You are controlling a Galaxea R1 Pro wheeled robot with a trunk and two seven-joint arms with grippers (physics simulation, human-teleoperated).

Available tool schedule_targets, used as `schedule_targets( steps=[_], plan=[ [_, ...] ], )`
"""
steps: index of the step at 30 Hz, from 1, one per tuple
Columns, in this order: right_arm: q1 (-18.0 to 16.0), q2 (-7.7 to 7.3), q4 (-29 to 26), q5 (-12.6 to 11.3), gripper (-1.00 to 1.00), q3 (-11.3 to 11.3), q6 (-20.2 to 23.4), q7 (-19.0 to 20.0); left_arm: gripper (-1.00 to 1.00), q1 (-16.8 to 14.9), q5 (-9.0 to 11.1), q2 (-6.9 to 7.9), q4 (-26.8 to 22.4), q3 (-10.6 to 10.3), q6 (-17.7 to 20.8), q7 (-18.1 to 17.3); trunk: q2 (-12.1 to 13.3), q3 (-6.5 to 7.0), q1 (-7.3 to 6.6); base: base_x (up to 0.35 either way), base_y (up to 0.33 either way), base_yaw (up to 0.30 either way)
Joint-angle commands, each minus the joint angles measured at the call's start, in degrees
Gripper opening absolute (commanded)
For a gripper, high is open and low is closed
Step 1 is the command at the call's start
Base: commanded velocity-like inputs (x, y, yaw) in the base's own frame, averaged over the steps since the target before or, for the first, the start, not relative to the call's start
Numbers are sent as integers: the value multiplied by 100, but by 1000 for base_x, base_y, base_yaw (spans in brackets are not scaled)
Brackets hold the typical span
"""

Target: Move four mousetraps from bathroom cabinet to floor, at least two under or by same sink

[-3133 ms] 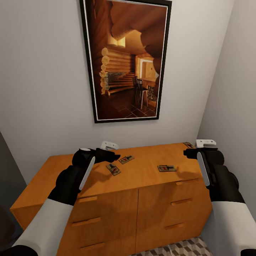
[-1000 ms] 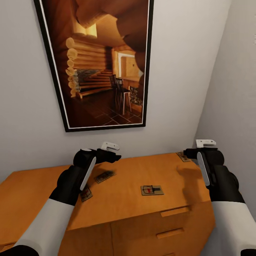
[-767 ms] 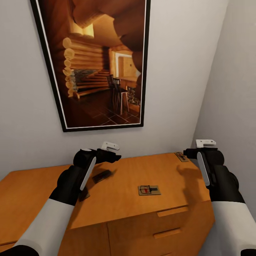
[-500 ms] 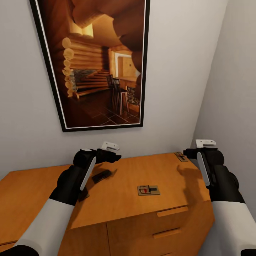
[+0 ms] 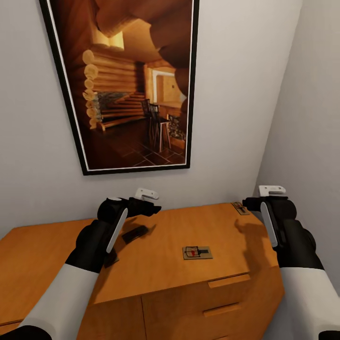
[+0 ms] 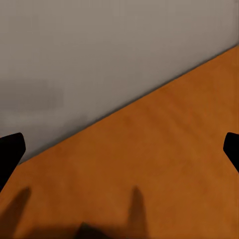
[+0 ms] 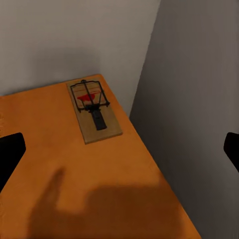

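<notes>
You've got both grippers open & empty over the orange-brown wooden cabinet (image 5: 156, 264). Drop the right gripper (image 5: 255, 202) square onto the tan wooden mousetrap (image 7: 93, 109) at the top's far right corner. R wrist cam shows its wire spring; head cam shows another trap (image 5: 197, 252) near the front edge.
</notes>
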Motion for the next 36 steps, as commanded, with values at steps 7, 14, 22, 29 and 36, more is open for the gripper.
schedule_targets(
  steps=[7, 14, 22, 29, 36],
  plan=[
    [-5, 33, -17, 13, 100, 105, 26, -18, 100, -4, -21, -1, -4, 2, 26, -24, -4, -7, 0, 0, 0, 0],
    [-5, 58, 22, 4, 100, 381, 26, -32, 100, -4, -17, -1, 0, 2, 25, -48, -4, -7, 0, 0, 0, 0],
    [-28, 51, 558, -56, 100, 474, 26, -47, 100, -3, -13, -1, 4, 2, 26, -72, -4, -7, 0, 0, 0, 0],
    [-215, 62, 976, -82, 100, 489, 26, -20, 100, -3, -14, -1, 4, 2, 26, -79, -4, -7, 0, 0, 0, 0],
    [-336, 46, 1194, -88, 100, 492, 26, 1, 100, -3, -13, -1, 4, -2, 26, -81, -4, -7, 0, 0, 0, 0]
  ],
)
